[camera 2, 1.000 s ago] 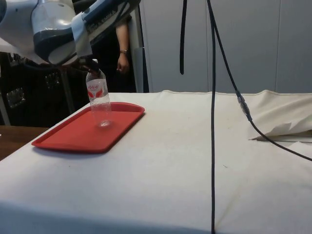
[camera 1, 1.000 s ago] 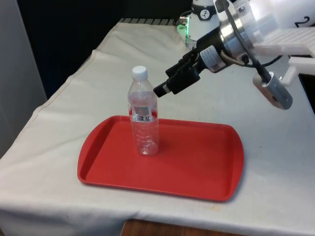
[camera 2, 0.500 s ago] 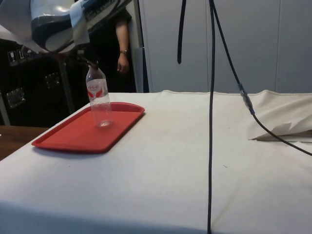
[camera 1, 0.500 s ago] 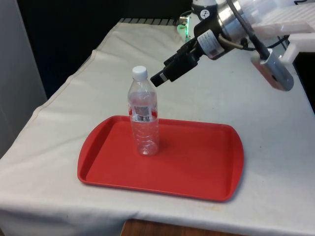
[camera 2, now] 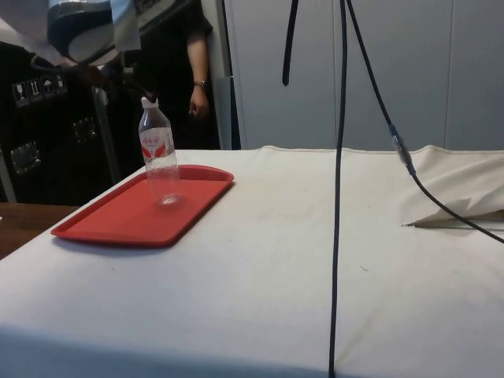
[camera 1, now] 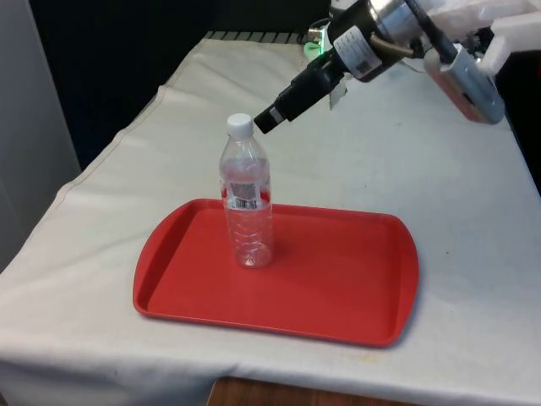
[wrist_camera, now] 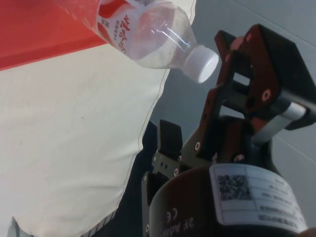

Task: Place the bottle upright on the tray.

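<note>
A clear plastic bottle (camera 1: pixel 247 203) with a white cap and a red-and-white label stands upright on the red tray (camera 1: pixel 338 288), towards the front view's left. The side view shows the bottle (camera 2: pixel 160 157) standing on the tray (camera 2: pixel 118 220) as well. My gripper (camera 1: pixel 264 121) hangs just behind the cap, at cap height and slightly towards the front view's right, apart from the bottle. In the wrist view the fingers of the gripper (wrist_camera: pixel 197 86) stand open with nothing between them, and the bottle (wrist_camera: pixel 143 34) lies beyond the tips. The dark gripper (camera 2: pixel 135 85) sits close above the cap in the side view.
The tray lies near the table's front edge on the white cloth (camera 1: pixel 439 169). Black cables (camera 2: pixel 339 197) hang down across the side view. A person (camera 2: pixel 197 71) stands behind the table. A fold of cloth (camera 2: pixel 465 213) lies at the side view's right.
The gripper has risen from beside the bottle's shoulder to cap height. The bottle has stayed upright on the tray.
</note>
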Tool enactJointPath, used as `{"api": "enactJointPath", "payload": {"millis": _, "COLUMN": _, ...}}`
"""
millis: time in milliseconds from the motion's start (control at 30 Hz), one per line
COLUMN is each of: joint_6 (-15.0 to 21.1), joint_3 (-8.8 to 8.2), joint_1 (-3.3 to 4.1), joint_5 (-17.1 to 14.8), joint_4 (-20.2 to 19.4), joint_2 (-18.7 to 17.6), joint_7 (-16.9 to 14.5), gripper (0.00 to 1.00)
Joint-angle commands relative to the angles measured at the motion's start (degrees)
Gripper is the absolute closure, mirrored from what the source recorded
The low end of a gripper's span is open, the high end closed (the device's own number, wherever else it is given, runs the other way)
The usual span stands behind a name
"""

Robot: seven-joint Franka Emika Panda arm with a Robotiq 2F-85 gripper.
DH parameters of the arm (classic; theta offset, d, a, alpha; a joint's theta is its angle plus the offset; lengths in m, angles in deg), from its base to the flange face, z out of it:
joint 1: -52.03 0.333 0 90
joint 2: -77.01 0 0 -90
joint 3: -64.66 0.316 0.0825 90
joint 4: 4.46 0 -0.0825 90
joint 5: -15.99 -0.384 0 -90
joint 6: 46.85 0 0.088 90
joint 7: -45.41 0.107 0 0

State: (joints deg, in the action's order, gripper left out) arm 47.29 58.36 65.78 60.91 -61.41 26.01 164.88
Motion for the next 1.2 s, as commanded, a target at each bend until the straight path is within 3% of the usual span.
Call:
{"api": "enactJointPath", "payload": {"millis": 0, "joint_6": 0.0, "joint_3": 0.06, "joint_1": -0.11, "joint_5": -0.1, "joint_4": 0.0, "joint_2": 0.1, "joint_7": 0.0, "gripper": 0.0}}
{"api": "enactJointPath", "payload": {"millis": 33, "joint_6": 0.6, "joint_3": 0.52, "joint_1": -0.57, "joint_5": -0.8, "joint_4": -0.2, "joint_2": 0.6, "joint_7": -0.1, "gripper": 0.0}}
{"api": "enactJointPath", "payload": {"millis": 267, "joint_6": 1.0, "joint_3": 0.74, "joint_1": -1.38, "joint_5": -2.0, "joint_4": -0.2, "joint_2": 1.5, "joint_7": -0.4, "gripper": 0.0}}
{"api": "enactJointPath", "payload": {"millis": 300, "joint_6": 0.1, "joint_3": 0.29, "joint_1": -0.97, "joint_5": -1.5, "joint_4": 0.0, "joint_2": 1.1, "joint_7": -0.3, "gripper": 0.0}}
{"api": "enactJointPath", "payload": {"millis": 367, "joint_6": 1.1, "joint_3": 0.74, "joint_1": -1.72, "joint_5": -2.6, "joint_4": -0.3, "joint_2": 1.9, "joint_7": -0.5, "gripper": 0.0}}
{"api": "enactJointPath", "payload": {"millis": 500, "joint_6": 1.3, "joint_3": 0.8, "joint_1": -2.12, "joint_5": -3.4, "joint_4": -0.4, "joint_2": 2.4, "joint_7": -0.7, "gripper": 0.0}}
{"api": "enactJointPath", "payload": {"millis": 567, "joint_6": 1.3, "joint_3": 0.8, "joint_1": -2.29, "joint_5": -3.8, "joint_4": -0.6, "joint_2": 2.7, "joint_7": -0.7, "gripper": 0.0}}
{"api": "enactJointPath", "payload": {"millis": 600, "joint_6": 0.2, "joint_3": 0.34, "joint_1": -1.83, "joint_5": -3.2, "joint_4": -0.1, "joint_2": 2.1, "joint_7": -0.7, "gripper": 0.0}}
{"api": "enactJointPath", "payload": {"millis": 633, "joint_6": 1.3, "joint_3": 0.86, "joint_1": -2.35, "joint_5": -4.0, "joint_4": -0.7, "joint_2": 2.9, "joint_7": -0.7, "gripper": 0.0}}
{"api": "enactJointPath", "payload": {"millis": 833, "joint_6": 1.7, "joint_3": 0.8, "joint_1": -3.09, "joint_5": -5.3, "joint_4": -1.5, "joint_2": 4.2, "joint_7": -1.1, "gripper": 0.0}}
{"api": "enactJointPath", "payload": {"millis": 867, "joint_6": 0.2, "joint_3": 0.34, "joint_1": -2.69, "joint_5": -4.9, "joint_4": -0.6, "joint_2": 3.3, "joint_7": -1.1, "gripper": 0.0}}
{"api": "enactJointPath", "payload": {"millis": 900, "joint_6": 1.7, "joint_3": 0.8, "joint_1": -3.15, "joint_5": -5.4, "joint_4": -1.7, "joint_2": 4.3, "joint_7": -1.2, "gripper": 0.0}}
{"api": "enactJointPath", "payload": {"millis": 1133, "joint_6": 2.0, "joint_3": 0.8, "joint_1": -3.84, "joint_5": -6.1, "joint_4": -2.6, "joint_2": 5.2, "joint_7": -1.5, "gripper": 0.0}}
{"api": "enactJointPath", "payload": {"millis": 1167, "joint_6": 0.4, "joint_3": 0.34, "joint_1": -3.38, "joint_5": -5.8, "joint_4": -1.8, "joint_2": 4.5, "joint_7": -1.5, "gripper": 0.0}}
